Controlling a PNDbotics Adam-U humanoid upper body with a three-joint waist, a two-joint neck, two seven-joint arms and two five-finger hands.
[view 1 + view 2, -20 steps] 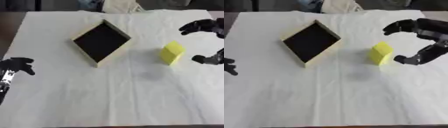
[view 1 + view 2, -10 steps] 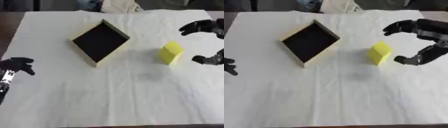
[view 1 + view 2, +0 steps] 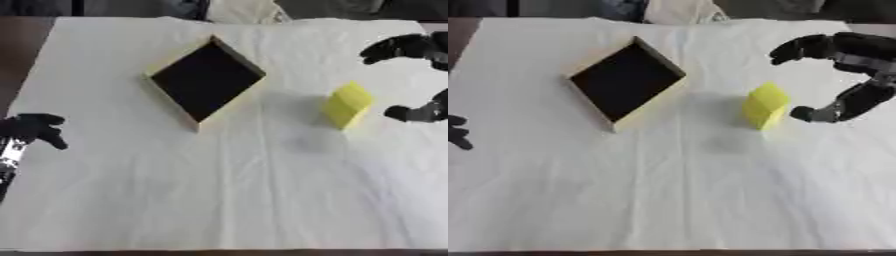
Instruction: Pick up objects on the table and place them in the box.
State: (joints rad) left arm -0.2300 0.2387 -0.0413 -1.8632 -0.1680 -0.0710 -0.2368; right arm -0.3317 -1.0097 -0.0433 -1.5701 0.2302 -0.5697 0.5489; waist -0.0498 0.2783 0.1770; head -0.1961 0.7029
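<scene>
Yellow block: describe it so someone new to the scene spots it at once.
On the white cloth, look right of the box with the dark inside. The yellow block stands there alone, between the box and the right hand, touching neither. It is the only bright yellow thing.

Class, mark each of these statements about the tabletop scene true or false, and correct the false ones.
1. The yellow block lies inside the box. False: it stands on the white cloth, to the right of the box.
2. The right hand is spread open beside the yellow block, holding nothing. True.
3. The box is closed with a lid. False: it is open on top, showing a dark interior.
4. The left hand is at the left edge of the view, far from the block. True.
5. The right hand grips the box. False: it is apart from the box, on the far side of the block.
</scene>
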